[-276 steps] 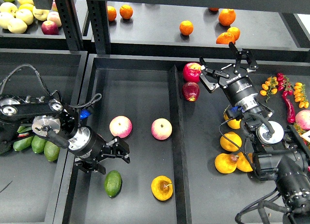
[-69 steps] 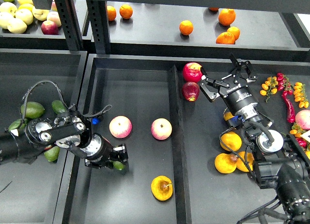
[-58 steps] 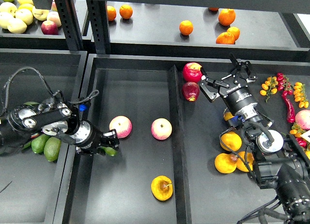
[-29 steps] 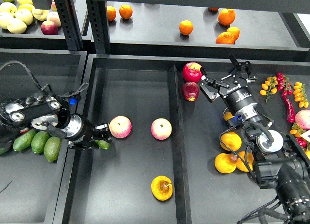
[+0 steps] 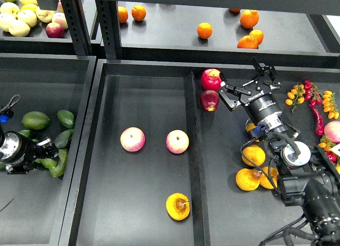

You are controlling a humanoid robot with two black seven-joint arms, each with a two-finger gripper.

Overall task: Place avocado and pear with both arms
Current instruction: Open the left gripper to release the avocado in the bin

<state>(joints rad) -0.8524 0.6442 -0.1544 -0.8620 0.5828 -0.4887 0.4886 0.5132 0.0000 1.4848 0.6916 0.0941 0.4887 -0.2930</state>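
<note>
1. The left end effector [image 5: 45, 153] sits low at the left edge, over the left tray [image 5: 48, 214], its dark fingers pressed in among a cluster of green fruits [image 5: 56, 145].
2. Is it clenched or released? Cannot tell; the fingers blur into the fruit.
3. The avocado cannot be picked out for certain; a brighter green fruit [image 5: 50, 162] lies right at the left end effector's tips, touching its neighbours.
4. The right end effector [image 5: 247, 86] hovers over the right tray [image 5: 223, 214], fingers spread wide, nothing between them: released.
5. Just to its left lie two red apples [image 5: 210, 89], one behind the other.
6. The pear [image 5: 178, 206] rests alone in the middle tray [image 5: 133, 225], well below and left of the right end effector, stalk hollow facing up.
7. Two pink-yellow apples [image 5: 154, 140] sit side by side above the pear, apart from each other.
8. Orange-yellow fruits [image 5: 252, 169] cluster beneath the right arm.
</note>
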